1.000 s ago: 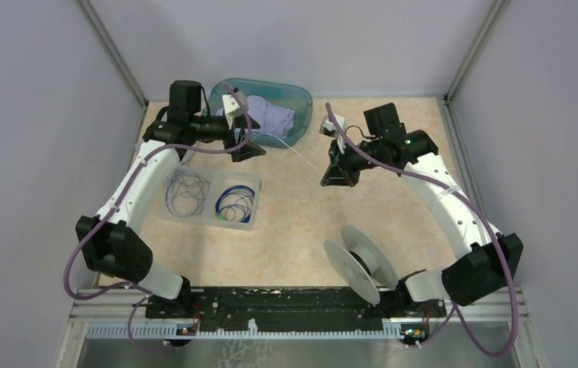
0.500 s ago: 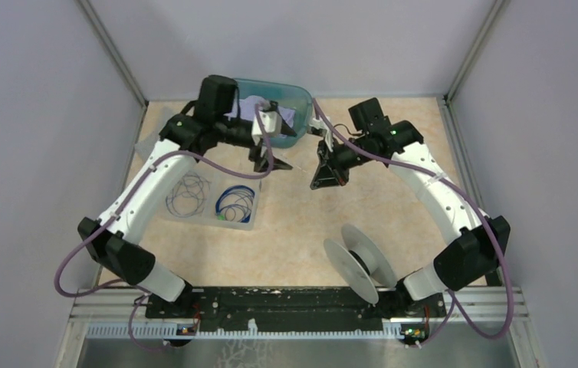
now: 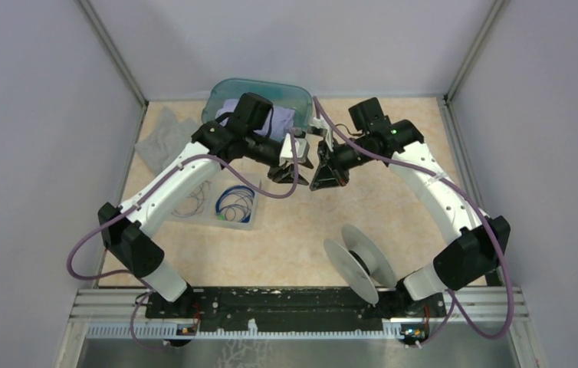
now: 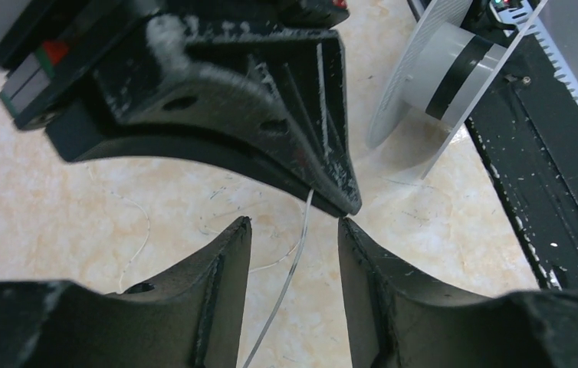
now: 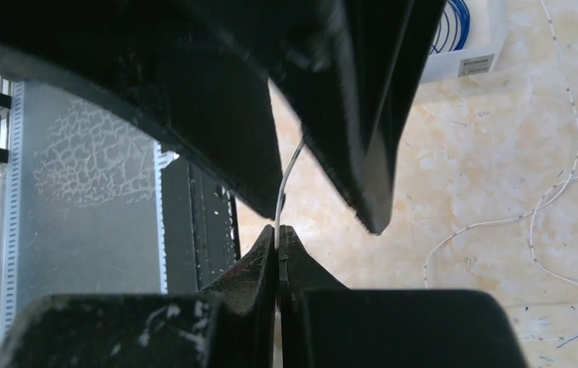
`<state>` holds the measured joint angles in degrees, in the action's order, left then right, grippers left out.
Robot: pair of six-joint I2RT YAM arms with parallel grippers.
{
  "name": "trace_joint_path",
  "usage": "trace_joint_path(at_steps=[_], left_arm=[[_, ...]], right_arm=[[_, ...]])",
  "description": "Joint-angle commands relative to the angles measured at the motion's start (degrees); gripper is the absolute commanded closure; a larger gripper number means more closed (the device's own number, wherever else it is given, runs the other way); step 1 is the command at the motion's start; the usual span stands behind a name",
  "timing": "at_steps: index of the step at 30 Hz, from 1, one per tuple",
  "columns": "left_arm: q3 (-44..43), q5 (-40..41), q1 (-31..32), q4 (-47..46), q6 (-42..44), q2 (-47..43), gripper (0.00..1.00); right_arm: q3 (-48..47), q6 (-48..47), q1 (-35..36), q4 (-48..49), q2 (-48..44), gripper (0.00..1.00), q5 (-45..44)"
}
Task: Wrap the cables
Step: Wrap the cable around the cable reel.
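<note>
Starting nearest the arm bases, we note a white spool (image 3: 362, 261) on the table (image 3: 286, 238). Left of the spool and a little farther back sits a clear tray (image 3: 246, 217) with coiled blue cables (image 3: 234, 202). Farther back, roughly straight behind the spool, the two grippers stand tip to tip. The right gripper (image 5: 277, 239) is pinched closed on the whitish cable (image 4: 292, 264), which runs out from its tips. The left gripper (image 4: 293, 230) has its fingers parted, the same cable passing between them and touching neither. More whitish cable lies in loose curves on the table. Farthest behind the spool, off to its left, a teal bin (image 3: 228, 92) holds purple cloth (image 3: 282, 119).
</note>
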<state>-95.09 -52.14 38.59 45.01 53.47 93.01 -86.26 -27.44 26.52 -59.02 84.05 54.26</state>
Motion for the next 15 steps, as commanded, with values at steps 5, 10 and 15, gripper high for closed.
trace_joint_path(at_steps=[5,10,15], left_arm=[[0.5,0.1,2.2,0.0,0.6,0.9,0.64],[0.7,0.2,2.3,0.3,0.3,0.7,0.8],[1.0,1.0,2.3,0.6,-0.2,0.0,1.0]], right_arm=[[-1.0,0.1,0.5,1.5,-0.3,1.0,-0.2],[-0.6,1.1,0.6,2.5,-0.2,1.0,-2.4],[-0.3,2.6,0.5,3.8,-0.5,1.0,-6.4]])
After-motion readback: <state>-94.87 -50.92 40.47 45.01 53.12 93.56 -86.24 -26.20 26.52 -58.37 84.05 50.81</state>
